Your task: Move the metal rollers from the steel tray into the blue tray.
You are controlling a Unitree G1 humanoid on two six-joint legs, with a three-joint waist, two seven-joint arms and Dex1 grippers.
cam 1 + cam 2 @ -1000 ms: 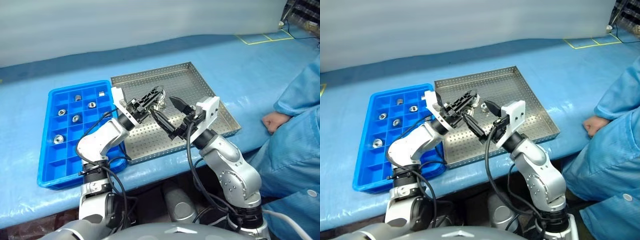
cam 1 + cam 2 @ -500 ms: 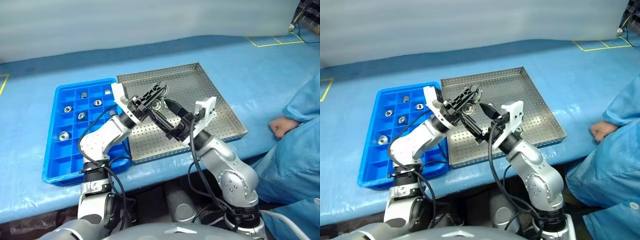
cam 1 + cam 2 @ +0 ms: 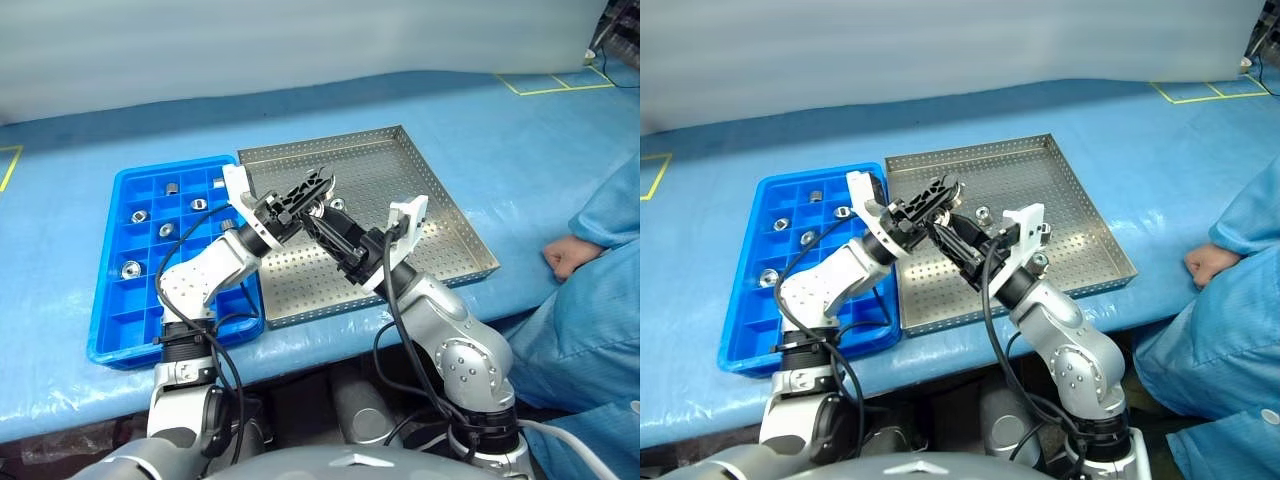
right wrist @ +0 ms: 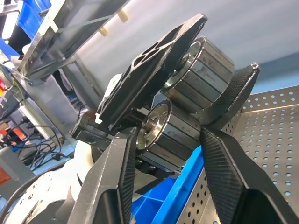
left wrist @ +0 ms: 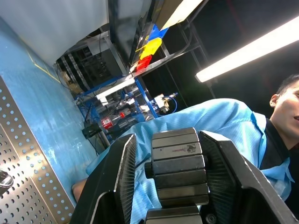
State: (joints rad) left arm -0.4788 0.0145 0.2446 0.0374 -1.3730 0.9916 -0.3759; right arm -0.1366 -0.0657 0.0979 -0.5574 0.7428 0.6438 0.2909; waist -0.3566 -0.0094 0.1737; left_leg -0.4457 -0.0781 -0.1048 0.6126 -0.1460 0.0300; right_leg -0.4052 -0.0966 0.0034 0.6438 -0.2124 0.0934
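- Right pincer [image 4: 170,135]: raised above the steel tray [image 3: 440,215], its two black fingers closed on a metal roller; the right wrist view shows the roller's polished end face and segmented side wedged between both fingers.
- Left pincer [image 3: 305,193]: also raised above the same tray, meeting the right one tip to tip. It clamps a second roller [image 4: 201,65] between its fingers, partly closed around it. This roller sits just beside the one in the right pincer; whether the two touch cannot be told.
- Left wrist view: a dark ribbed roller [image 5: 180,165] sits between the left fingers.
- Loose roller [image 3: 983,213]: lies on the perforated floor of the steel tray, just beyond the two pincers.
- Steel tray: square, low-rimmed, resting flat on the counter [image 3: 80,130], which has a blue cover.
- Blue tray [image 3: 110,330]: lies touching or just beside the steel tray on the robot's left. Several rollers sit singly in its far compartments, among them one at [image 3: 130,268], one at [image 3: 165,230] and one at [image 3: 170,189]; the near compartments hold nothing.
- Person: in a light blue coat at the counter's right edge, a hand [image 3: 565,258] resting on the cover, well apart from both trays.
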